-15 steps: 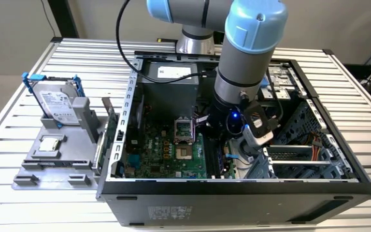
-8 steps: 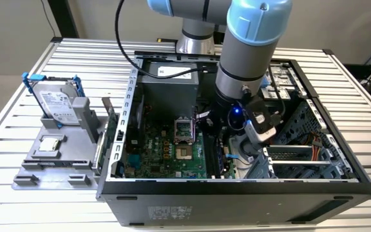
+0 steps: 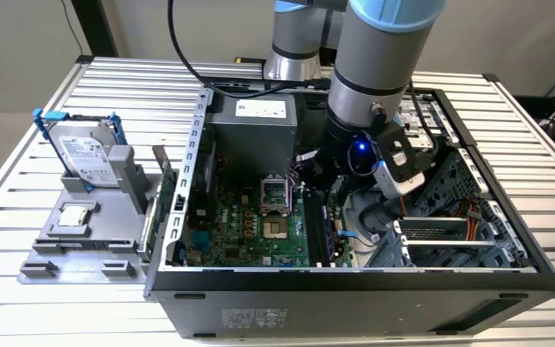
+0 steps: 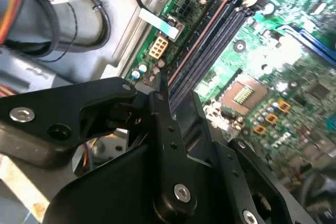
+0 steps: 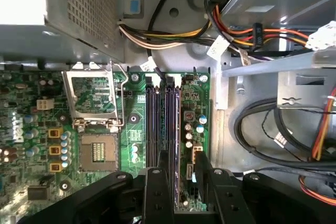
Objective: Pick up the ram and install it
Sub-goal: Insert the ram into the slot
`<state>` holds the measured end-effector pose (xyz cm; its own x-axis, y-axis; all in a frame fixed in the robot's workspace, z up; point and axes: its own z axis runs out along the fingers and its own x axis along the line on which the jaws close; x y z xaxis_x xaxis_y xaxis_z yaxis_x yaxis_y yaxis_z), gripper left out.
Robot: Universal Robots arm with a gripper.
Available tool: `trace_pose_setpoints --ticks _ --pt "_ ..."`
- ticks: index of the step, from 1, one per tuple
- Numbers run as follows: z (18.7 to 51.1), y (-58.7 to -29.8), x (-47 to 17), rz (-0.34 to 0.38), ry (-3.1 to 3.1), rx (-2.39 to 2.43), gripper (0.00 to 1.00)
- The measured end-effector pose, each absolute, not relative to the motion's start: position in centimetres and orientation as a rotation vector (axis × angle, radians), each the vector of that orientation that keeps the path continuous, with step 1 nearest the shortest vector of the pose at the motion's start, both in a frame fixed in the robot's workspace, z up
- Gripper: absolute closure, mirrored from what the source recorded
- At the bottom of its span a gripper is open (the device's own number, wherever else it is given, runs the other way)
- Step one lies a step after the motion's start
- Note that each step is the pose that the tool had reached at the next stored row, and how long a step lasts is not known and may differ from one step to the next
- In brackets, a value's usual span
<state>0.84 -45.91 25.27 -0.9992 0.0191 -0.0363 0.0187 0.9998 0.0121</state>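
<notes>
First wrist view: black two-finger gripper (image 5: 168, 174) wide open, holding nothing, black memory slots (image 5: 152, 121) directly below.

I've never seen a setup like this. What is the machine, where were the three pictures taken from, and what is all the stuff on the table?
The grey and blue column is a robot arm. It reaches down into an open computer case that lies on a slatted metal table. The exterior view comes from a camera off the arm. The two wrist views come from cameras that ride on the arm and look past its black gripper at the green circuit board. In both wrist views the gripper sits right over the long dark memory slots. It holds nothing. At the exterior view's left, a grey holder carries a silver hard drive in a blue bracket and a small square silver chip.
</notes>
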Motion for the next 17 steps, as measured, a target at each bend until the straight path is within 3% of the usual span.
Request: trace_pose_setpoints --ticks 3,4,17 --pt "25.26 -45.91 0.83 0.018 3.105 0.029 0.00" --pt "25.27 -45.91 0.82 0.018 3.105 0.029 1.00" --pt "25.28 -45.91 0.70 0.018 3.105 0.029 1.00"
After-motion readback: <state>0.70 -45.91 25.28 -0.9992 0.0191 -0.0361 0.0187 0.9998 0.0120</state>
